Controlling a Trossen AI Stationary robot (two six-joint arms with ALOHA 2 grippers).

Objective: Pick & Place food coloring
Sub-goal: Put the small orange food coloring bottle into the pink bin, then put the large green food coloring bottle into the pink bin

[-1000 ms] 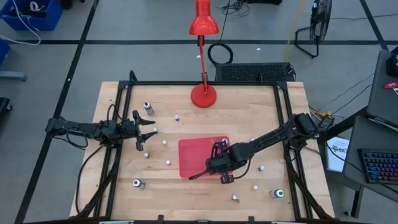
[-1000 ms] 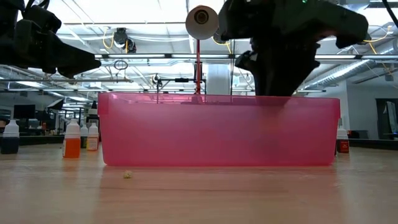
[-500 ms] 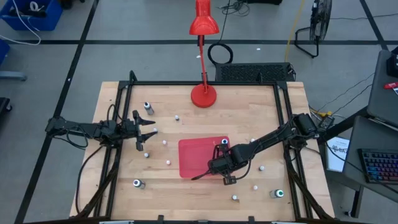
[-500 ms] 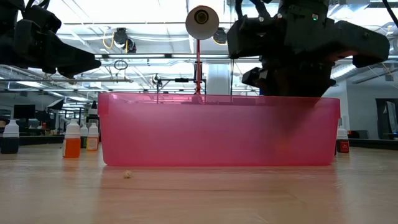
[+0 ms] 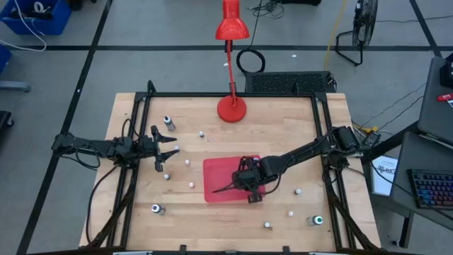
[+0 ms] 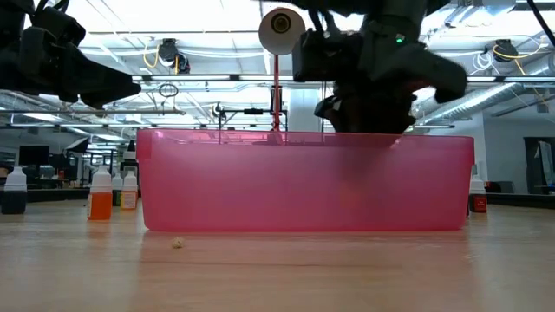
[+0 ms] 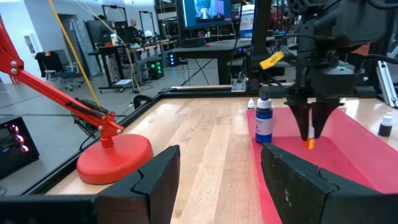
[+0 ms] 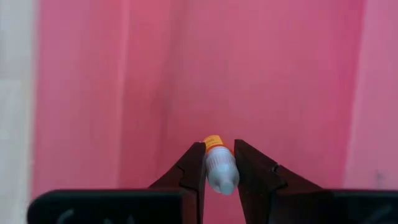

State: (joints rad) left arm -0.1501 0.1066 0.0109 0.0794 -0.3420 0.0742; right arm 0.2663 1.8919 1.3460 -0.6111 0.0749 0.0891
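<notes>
My right gripper (image 5: 244, 178) hangs over the red tray (image 5: 216, 185), fingers pointing down, shut on a tiny food coloring bottle (image 8: 219, 167) with a white top and an orange lower end. The left wrist view shows the same right gripper (image 7: 309, 127) above the tray floor. A blue bottle (image 7: 264, 120) stands upright at the tray's far edge. Other small bottles and grey vials (image 5: 168, 122) (image 5: 318, 220) stand scattered on the wooden table. My left gripper (image 5: 167, 150) waits open near the table's left side, held above the table. My right gripper pinches the bottle's white upper part (image 8: 222, 177) between its two fingers (image 8: 193, 168), coming from above and pointing down. The orange lower end (image 7: 309, 144) sticks out below the fingertips. The bottle hangs upright and clear of the tray floor.
A red desk lamp stands with its round base (image 5: 231, 108) at the table's far edge. Small white bottles (image 5: 191, 185) (image 5: 298, 191) (image 5: 267, 225) and a grey vial (image 5: 157, 209) dot the table around the tray. A black frame (image 5: 325, 120) lines both sides.
My right gripper has shifted over the tray, first a little toward the table's right, then toward the far edge and the left. The left arm has kept still.
</notes>
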